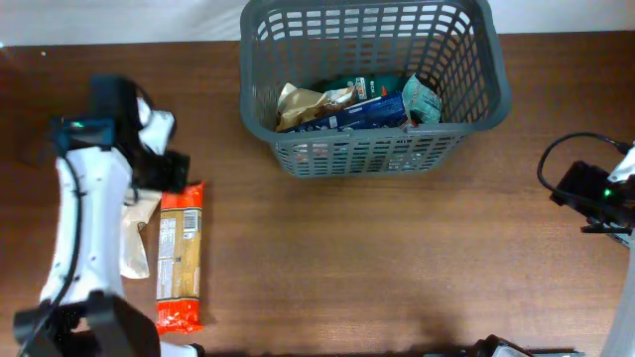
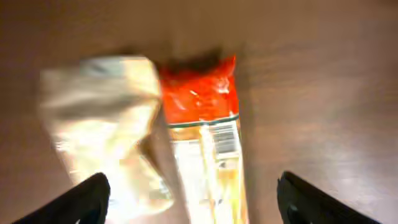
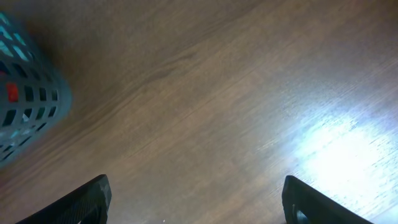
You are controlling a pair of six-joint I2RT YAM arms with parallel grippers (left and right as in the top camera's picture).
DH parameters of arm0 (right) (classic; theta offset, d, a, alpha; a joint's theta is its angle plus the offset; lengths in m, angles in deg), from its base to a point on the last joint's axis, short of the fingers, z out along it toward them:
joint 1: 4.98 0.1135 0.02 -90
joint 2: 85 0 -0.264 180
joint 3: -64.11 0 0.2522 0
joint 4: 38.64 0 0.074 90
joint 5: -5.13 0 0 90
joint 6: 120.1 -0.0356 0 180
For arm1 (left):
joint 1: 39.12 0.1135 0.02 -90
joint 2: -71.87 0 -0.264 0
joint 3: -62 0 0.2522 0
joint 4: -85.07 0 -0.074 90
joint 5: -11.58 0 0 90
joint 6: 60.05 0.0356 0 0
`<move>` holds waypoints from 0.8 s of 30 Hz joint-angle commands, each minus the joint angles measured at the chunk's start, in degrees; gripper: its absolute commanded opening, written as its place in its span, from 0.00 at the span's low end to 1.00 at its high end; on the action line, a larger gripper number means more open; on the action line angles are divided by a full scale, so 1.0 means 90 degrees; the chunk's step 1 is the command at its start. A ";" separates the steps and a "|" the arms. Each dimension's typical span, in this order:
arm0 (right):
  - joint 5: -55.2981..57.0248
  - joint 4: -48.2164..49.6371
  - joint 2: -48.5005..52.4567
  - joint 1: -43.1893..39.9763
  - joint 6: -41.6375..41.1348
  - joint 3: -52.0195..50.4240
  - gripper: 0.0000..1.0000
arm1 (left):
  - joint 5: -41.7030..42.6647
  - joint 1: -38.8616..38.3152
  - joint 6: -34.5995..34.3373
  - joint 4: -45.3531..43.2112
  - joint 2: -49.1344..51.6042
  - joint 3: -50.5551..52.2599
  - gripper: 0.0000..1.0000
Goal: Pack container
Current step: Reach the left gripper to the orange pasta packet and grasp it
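The dark grey slotted basket stands at the table's back centre and holds several packets, among them a blue one and a beige one. A long orange-ended packet and a pale beige packet lie side by side at the left. My left gripper is open above these two, its fingers spread to either side of the orange-ended packet and the beige packet. My right gripper is open and empty over bare wood at the far right; the basket's corner shows at its left.
The wooden table stretches between the two arms. The right arm's gripper and cable sit at the right edge. The left arm partly covers the beige packet.
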 commanded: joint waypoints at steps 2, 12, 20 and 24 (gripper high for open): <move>-0.0107 0.0024 -0.0117 -0.0024 -0.0007 0.0015 0.85 | 0.0180 -0.0002 -0.0792 -0.0750 -0.0063 0.1433 0.79; -0.0104 0.0024 -0.0117 -0.0024 -0.0007 0.0015 0.85 | -0.0219 0.0002 -0.1489 -0.1877 -0.0039 0.3121 0.71; -0.0102 0.0019 -0.0117 -0.0024 -0.0005 0.0015 0.85 | -0.0959 0.0002 -0.1642 -0.2059 0.0010 0.3220 0.68; -0.0102 0.0022 -0.0117 -0.0024 -0.0005 0.0015 0.85 | -0.1093 0.0002 -0.1846 -0.2149 0.0073 0.3220 0.68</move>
